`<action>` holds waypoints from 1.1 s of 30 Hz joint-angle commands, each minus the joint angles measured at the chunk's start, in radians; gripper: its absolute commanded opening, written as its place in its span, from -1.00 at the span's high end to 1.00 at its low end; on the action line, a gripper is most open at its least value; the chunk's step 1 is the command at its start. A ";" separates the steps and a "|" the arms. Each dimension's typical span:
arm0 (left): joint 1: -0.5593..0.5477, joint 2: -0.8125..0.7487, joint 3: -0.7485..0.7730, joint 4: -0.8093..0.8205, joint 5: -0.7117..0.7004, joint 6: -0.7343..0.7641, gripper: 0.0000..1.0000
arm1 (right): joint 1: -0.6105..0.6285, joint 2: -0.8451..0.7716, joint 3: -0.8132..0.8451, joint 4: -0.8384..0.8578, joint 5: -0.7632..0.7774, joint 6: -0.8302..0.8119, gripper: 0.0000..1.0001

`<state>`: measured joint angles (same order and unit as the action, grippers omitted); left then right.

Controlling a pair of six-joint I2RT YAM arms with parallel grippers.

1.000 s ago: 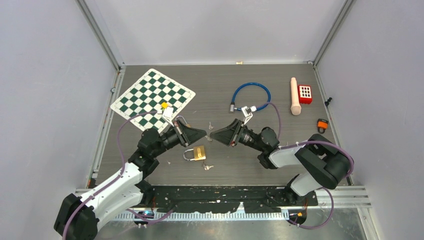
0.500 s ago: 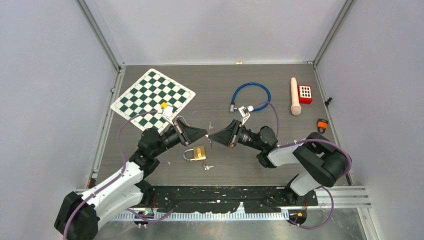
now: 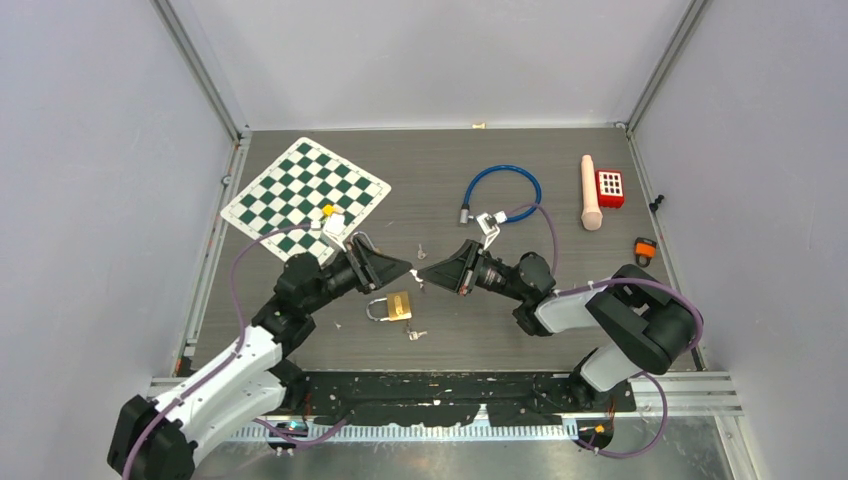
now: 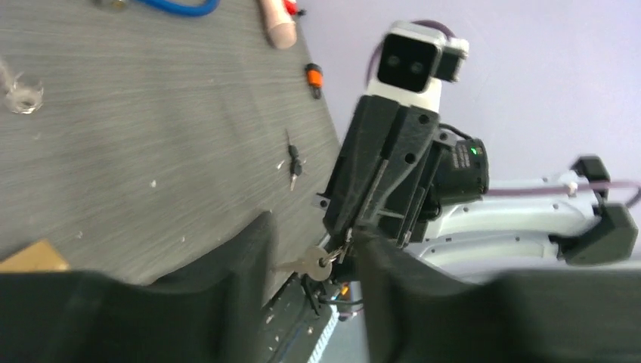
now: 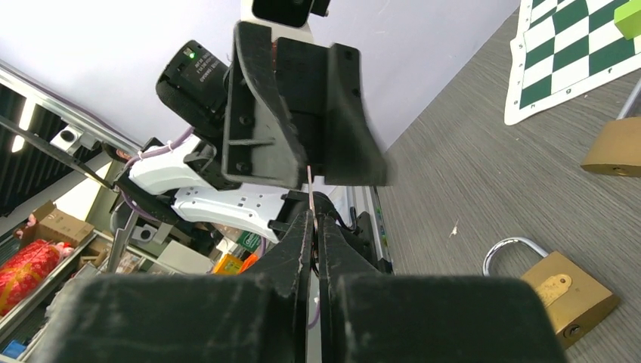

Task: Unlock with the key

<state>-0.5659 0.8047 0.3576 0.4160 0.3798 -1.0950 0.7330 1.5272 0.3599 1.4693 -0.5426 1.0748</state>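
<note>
My two grippers meet tip to tip above the middle of the table. The right gripper (image 3: 430, 279) (image 5: 311, 221) is shut on the small silver key (image 4: 314, 263), which shows only as a thin edge (image 5: 309, 189) between its fingers. The left gripper (image 3: 407, 270) (image 4: 311, 246) stands open around that key, its fingers on either side and apart from it. The key's blade points toward the left finger. A brass padlock (image 3: 395, 306) (image 5: 563, 291) lies flat on the table just below the grippers, with its shackle to the left.
A spare key (image 3: 416, 333) lies near the padlock and another (image 3: 421, 252) behind the grippers. A second brass body (image 5: 616, 147) shows at the frame edge. A chessboard mat (image 3: 305, 187) is at back left; a blue cable lock (image 3: 503, 185), a wooden peg (image 3: 590, 192) and a red block (image 3: 610, 187) are at back right.
The right gripper has closed on the key while the left gripper, shut a second ago, has opened around it. Both arms have stayed nearly in place.
</note>
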 commanded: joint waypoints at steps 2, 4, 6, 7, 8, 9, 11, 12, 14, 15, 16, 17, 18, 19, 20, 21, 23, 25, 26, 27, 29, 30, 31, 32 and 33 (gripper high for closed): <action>0.009 -0.093 0.184 -0.601 -0.229 0.162 -0.35 | -0.020 -0.026 -0.031 0.096 0.031 -0.011 0.90; 0.009 -0.098 0.249 -0.808 -0.326 0.186 -0.47 | -0.038 -0.044 -0.046 0.049 0.038 -0.014 0.90; 0.009 -0.078 0.300 -0.970 -0.400 0.184 -0.50 | -0.053 -0.072 -0.064 -0.012 0.041 -0.040 0.89; 0.009 -0.064 0.313 -1.040 -0.423 0.161 -0.51 | -0.058 -0.086 -0.068 -0.040 0.045 -0.050 0.90; 0.009 -0.043 0.321 -1.107 -0.433 0.140 -0.52 | -0.059 -0.113 -0.072 -0.099 0.048 -0.075 0.90; 0.008 -0.020 0.320 -1.139 -0.431 0.120 -0.52 | -0.062 -0.129 -0.073 -0.132 0.054 -0.088 0.90; 0.006 0.035 0.318 -1.192 -0.415 0.077 -0.52 | -0.063 -0.182 -0.074 -0.236 0.068 -0.137 0.90; -0.001 0.065 0.320 -1.206 -0.413 0.061 -0.51 | -0.063 -0.220 -0.072 -0.313 0.077 -0.173 0.89; -0.026 0.123 0.330 -1.219 -0.419 0.041 -0.52 | -0.063 -0.281 -0.060 -0.438 0.095 -0.231 0.90; -0.039 0.151 0.339 -1.220 -0.425 0.034 -0.52 | -0.064 -0.322 -0.055 -0.483 0.101 -0.252 0.90; -0.053 0.181 0.352 -1.218 -0.432 0.028 -0.52 | -0.065 -0.341 -0.045 -0.560 0.112 -0.288 0.89; -0.064 0.211 0.368 -1.216 -0.436 0.024 -0.52 | -0.064 -0.376 -0.041 -0.597 0.117 -0.306 0.90; -0.073 0.245 0.382 -1.212 -0.438 0.018 -0.53 | -0.065 -0.392 -0.034 -0.661 0.127 -0.338 0.90; -0.076 0.280 0.393 -1.204 -0.438 0.015 -0.53 | -0.067 -0.419 -0.031 -0.707 0.131 -0.352 0.90; -0.078 0.325 0.400 -1.195 -0.440 0.007 -0.53 | -0.072 -0.430 -0.028 -0.724 0.135 -0.371 0.89; -0.079 0.359 0.406 -1.189 -0.443 0.000 -0.51 | -0.077 -0.448 -0.029 -0.748 0.135 -0.382 0.89; -0.079 0.425 0.415 -1.181 -0.458 -0.010 -0.47 | -0.091 -0.460 -0.032 -0.759 0.126 -0.382 0.89; -0.079 0.484 0.425 -1.156 -0.468 -0.011 -0.44 | -0.105 -0.466 -0.040 -0.755 0.114 -0.373 0.89; -0.078 0.514 0.434 -1.148 -0.470 -0.012 -0.41 | -0.113 -0.467 -0.046 -0.754 0.109 -0.370 0.90; -0.079 0.545 0.445 -1.145 -0.477 -0.011 -0.36 | -0.116 -0.471 -0.053 -0.747 0.107 -0.365 0.90; -0.077 0.605 0.482 -1.149 -0.502 0.000 -0.24 | -0.123 -0.479 -0.059 -0.742 0.104 -0.360 0.90; -0.078 0.632 0.500 -1.155 -0.509 0.009 -0.17 | -0.129 -0.482 -0.060 -0.742 0.102 -0.360 0.89; -0.076 0.662 0.521 -1.163 -0.518 0.020 -0.10 | -0.132 -0.484 -0.062 -0.742 0.099 -0.359 0.89; -0.076 0.687 0.538 -1.170 -0.530 0.030 -0.02 | -0.138 -0.488 -0.063 -0.742 0.098 -0.359 0.89; -0.072 0.710 0.556 -1.179 -0.539 0.041 0.05 | -0.140 -0.491 -0.062 -0.745 0.094 -0.358 0.89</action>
<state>-0.6415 1.4513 0.8253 -0.7544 -0.0883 -1.0889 0.6064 1.0698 0.2932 0.7086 -0.4362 0.7349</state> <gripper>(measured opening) 0.551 0.078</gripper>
